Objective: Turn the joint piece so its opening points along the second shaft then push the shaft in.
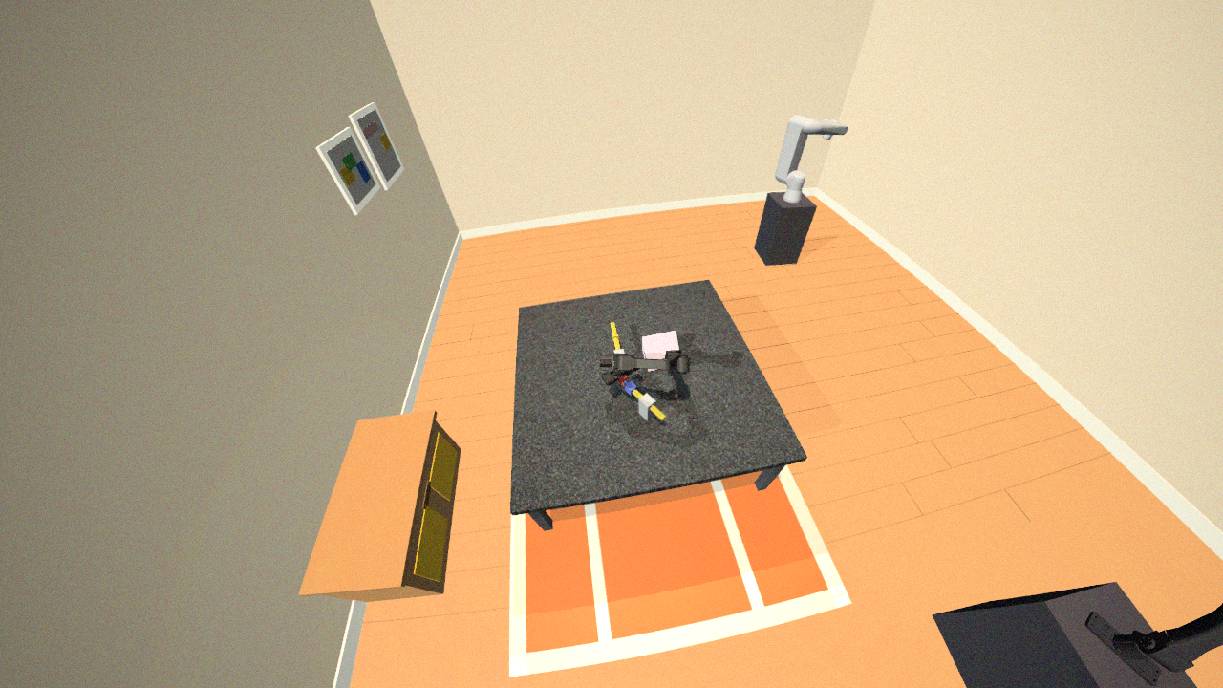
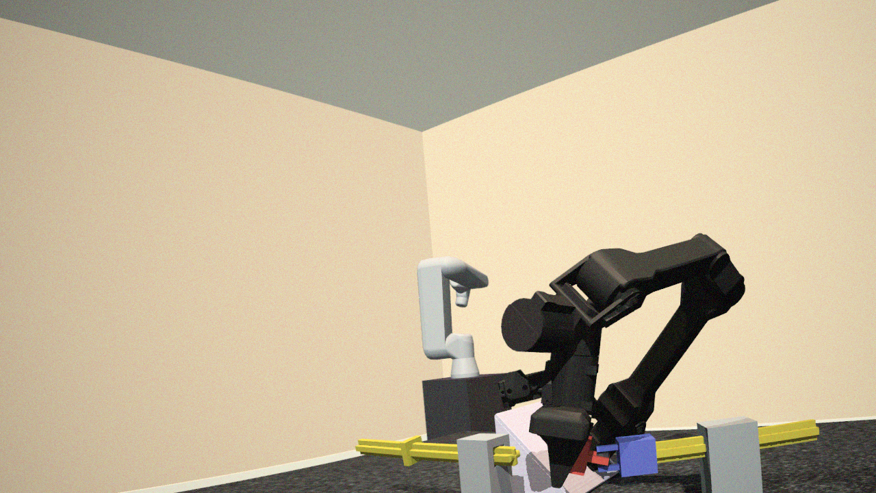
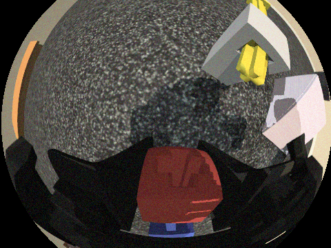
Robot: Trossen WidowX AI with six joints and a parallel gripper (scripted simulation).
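Note:
My gripper [image 3: 176, 143] [image 2: 560, 472] [image 1: 617, 376] points down at the table and is shut on the red square joint piece [image 3: 179, 190] [image 2: 582, 459]. The joint piece hangs on a blue link [image 2: 636, 454] [image 3: 167, 230] at the end of the fixed yellow shaft [image 2: 790, 432] [image 1: 656, 413], which sits in a grey block [image 2: 729, 453] [image 1: 647, 401]. The second yellow shaft [image 2: 428, 450] [image 3: 252, 62] [image 1: 612, 333] rests in its own grey block [image 2: 484, 459] [image 3: 248, 46], with its tip apart from the joint piece. The way the opening faces is hidden by my fingers.
A pale pink box [image 1: 660, 344] [image 2: 514, 428] [image 3: 299, 110] stands close behind the shafts, beside my arm. All stands on a dark speckled table [image 1: 581, 462]. A grey robot [image 1: 795, 162] [image 2: 441, 312] on a dark pedestal stands in the far corner; a wooden cabinet [image 1: 384, 505] stands left.

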